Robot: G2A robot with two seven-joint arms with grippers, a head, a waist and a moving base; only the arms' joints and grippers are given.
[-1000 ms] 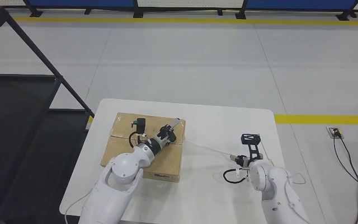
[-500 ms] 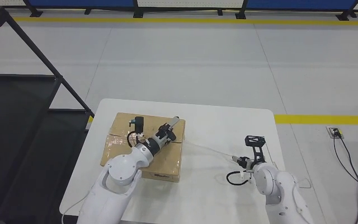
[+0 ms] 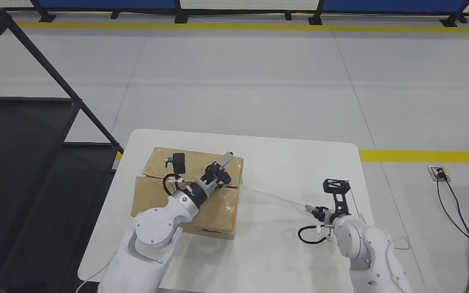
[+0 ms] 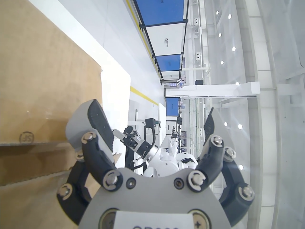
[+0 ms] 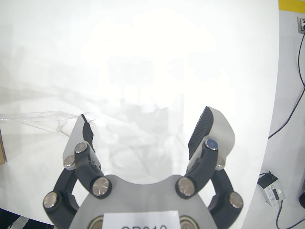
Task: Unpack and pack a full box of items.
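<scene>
Box [image 3: 220, 212]: a brown cardboard box. It lies flat on the white desk [image 3: 293, 161]. A line runs across its top where the cardboard flaps meet. It is the biggest thing on the desk.
Left arm [image 3: 165, 220]: it lies over the top of the box. It goes from the near side of the box toward the far corner.
Left gripper [image 4: 152, 111]: it is over the far corner of the box, turned on its side. Its fingers are spread wide, with nothing between them. One finger [image 4: 100, 120] is just beside the top of the box. I cannot tell if it touches the cardboard.
Right gripper [image 5: 145, 115]: it is well away from the box, low over the bare desk. It is out past the corner where the left gripper is. Its fingers are spread wide too and hold nothing.
Clear strip [image 3: 272, 195]: a thin see-through strip of plastic. It starts close to the side of the box and runs across the desk to the right gripper. Its end is just beside one finger tip and is not pinched.
</scene>
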